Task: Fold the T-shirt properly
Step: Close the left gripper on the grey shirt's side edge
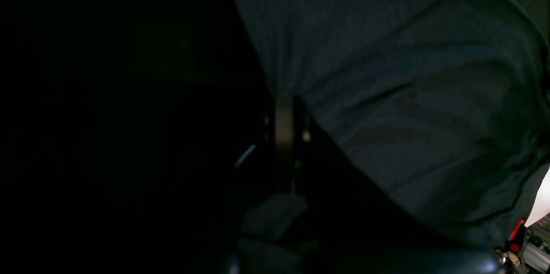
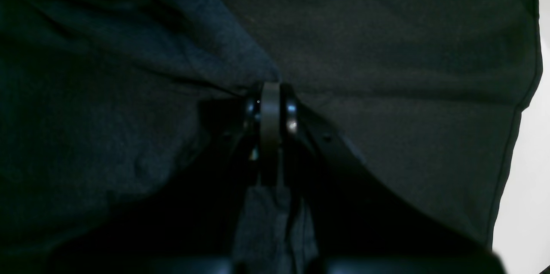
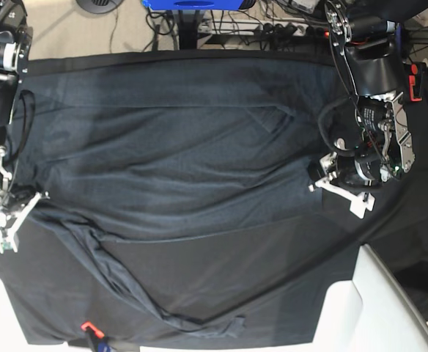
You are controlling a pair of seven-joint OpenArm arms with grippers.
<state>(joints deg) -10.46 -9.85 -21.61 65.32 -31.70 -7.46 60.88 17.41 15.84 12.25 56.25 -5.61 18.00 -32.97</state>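
Observation:
The T-shirt, dark slate-grey, lies spread wide over the black tablecloth, with one long sleeve trailing toward the front edge. My left gripper sits at the shirt's right edge. In the left wrist view its fingertips are pressed together on the T-shirt, with a bit of cloth bunched between them. My right gripper is at the shirt's left edge. In the right wrist view it is shut on a pulled-up fold of the T-shirt, beside the tablecloth.
A white panel overlaps the table's front right corner. A red clamp sits at the front edge, another red clamp at the right. Cables and a blue frame lie beyond the far edge.

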